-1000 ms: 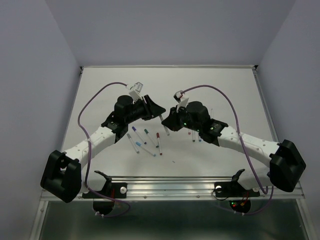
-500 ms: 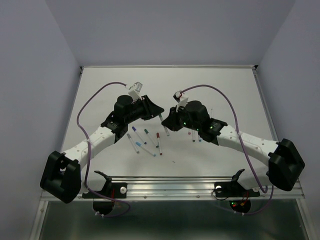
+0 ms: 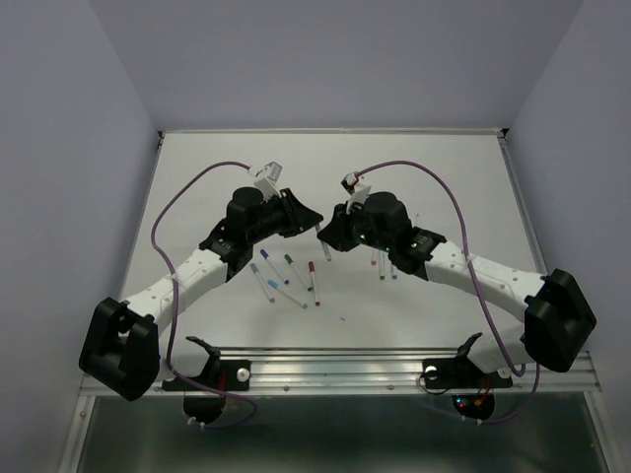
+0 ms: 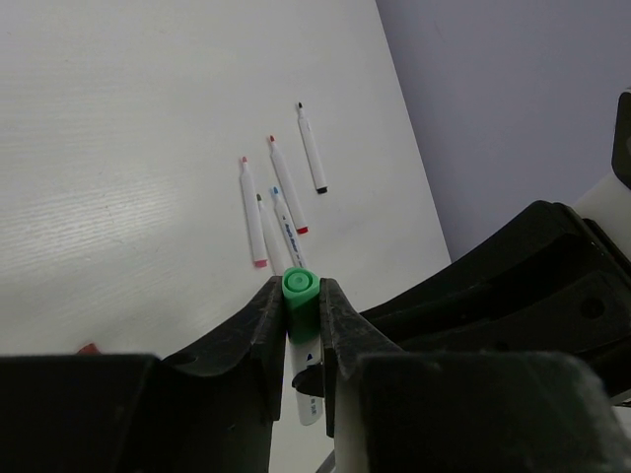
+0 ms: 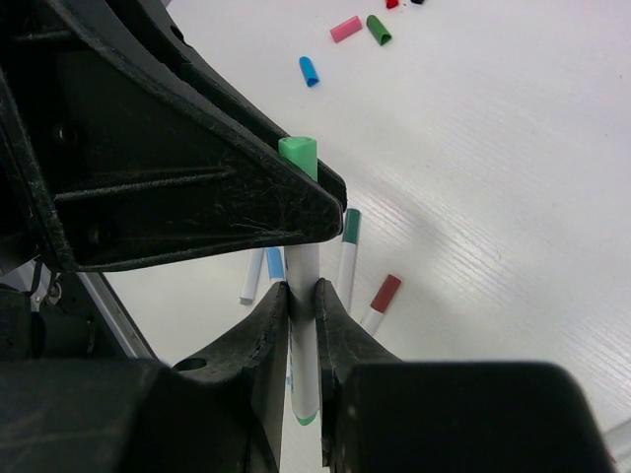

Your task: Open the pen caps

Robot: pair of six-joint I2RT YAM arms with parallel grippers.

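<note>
We are looking at a white table (image 3: 325,163) that is lying flat, and we are seeing pale lavender walls (image 3: 335,59) closing it in on three sides. Along its near edge we are noticing a silver metal rail (image 3: 335,363) running across, with a dark panel (image 3: 325,434) lying below it.

Both arms same build: left arm (image 3: 187,276) and right arm (image 3: 488,281) have white link shells and chunky black joint housings. Black clamp base (image 3: 212,372) at surface (image 3: 325,158) near edge. Purple cable (image 3: 219,168) loops along each arm. Left tool (image 4: 300,298) and right tool (image 5: 303,296) have matte black, wedge-shaped fingers.
</note>
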